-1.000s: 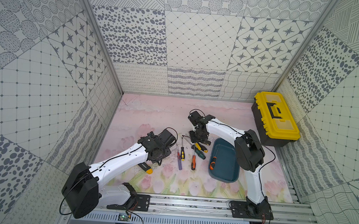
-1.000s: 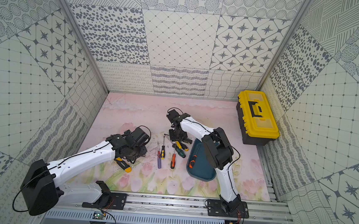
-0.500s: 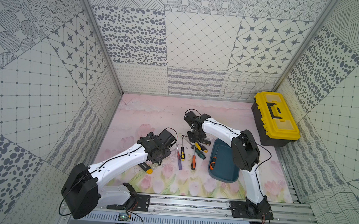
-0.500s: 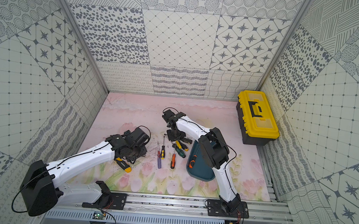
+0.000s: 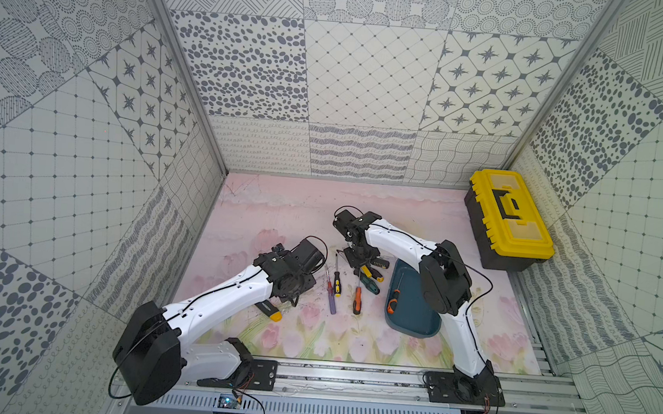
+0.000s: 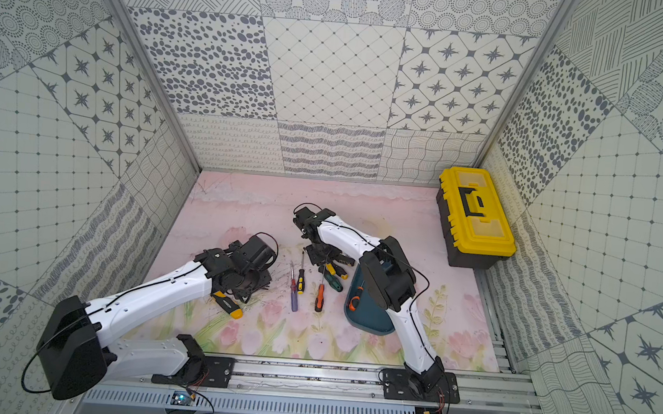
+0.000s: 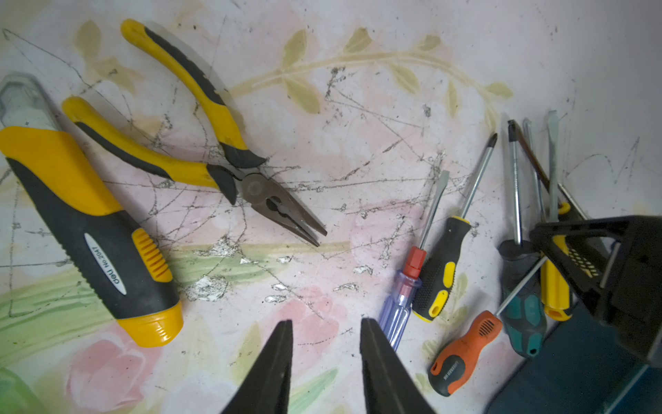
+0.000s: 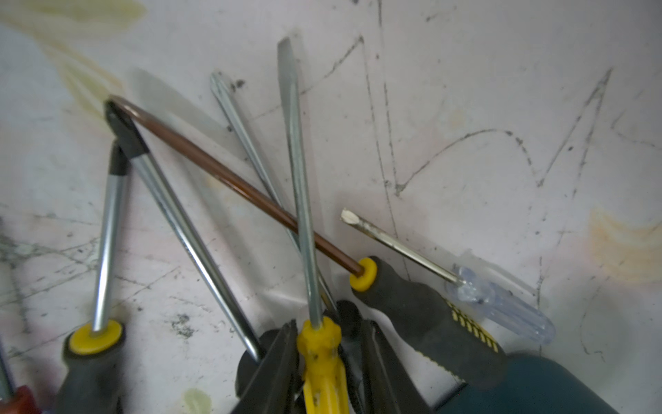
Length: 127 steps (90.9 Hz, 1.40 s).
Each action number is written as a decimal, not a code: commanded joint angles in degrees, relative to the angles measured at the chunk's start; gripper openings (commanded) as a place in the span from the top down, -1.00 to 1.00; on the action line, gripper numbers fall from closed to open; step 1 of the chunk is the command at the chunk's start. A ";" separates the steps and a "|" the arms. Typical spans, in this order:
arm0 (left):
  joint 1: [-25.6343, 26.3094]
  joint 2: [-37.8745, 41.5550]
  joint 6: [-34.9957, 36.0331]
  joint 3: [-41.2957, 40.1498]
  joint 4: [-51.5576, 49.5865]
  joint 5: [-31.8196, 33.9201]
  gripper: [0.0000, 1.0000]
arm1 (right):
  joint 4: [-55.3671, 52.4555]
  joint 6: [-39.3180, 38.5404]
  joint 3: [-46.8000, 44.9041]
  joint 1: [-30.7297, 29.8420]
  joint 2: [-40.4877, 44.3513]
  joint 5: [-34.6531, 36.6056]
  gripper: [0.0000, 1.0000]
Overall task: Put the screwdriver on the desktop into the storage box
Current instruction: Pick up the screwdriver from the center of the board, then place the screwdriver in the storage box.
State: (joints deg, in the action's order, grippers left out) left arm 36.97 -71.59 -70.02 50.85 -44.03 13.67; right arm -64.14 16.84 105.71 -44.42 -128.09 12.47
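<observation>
The yellow screwdriver's [image 8: 320, 360] handle runs out of view.

Pliers [image 7: 250, 186] lie beside utility knife [image 7: 89, 229], toolbox [image 5: 510, 228] well apart

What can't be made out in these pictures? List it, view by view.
- Right wrist view: yellow plastic screwdriver handle runs off the bottom edge; whether the right gripper pinches it is unclear.
- Both top views: shallow dark teal plastic storage box partly covered by the right arm.
- Left wrist view: that box cut by the corner.
</observation>
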 commanded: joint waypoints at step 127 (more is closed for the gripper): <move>14.69 -16.42 21.09 13.09 4.76 -3.40 0.15 | 11.46 31.28 -44.60 11.14 52.53 -0.42 0.97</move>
State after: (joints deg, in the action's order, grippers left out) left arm 47.35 -82.72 -57.23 59.02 -42.24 12.67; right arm -53.04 41.47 70.26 -36.16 -80.47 14.37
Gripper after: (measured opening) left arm 0.414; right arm 0.195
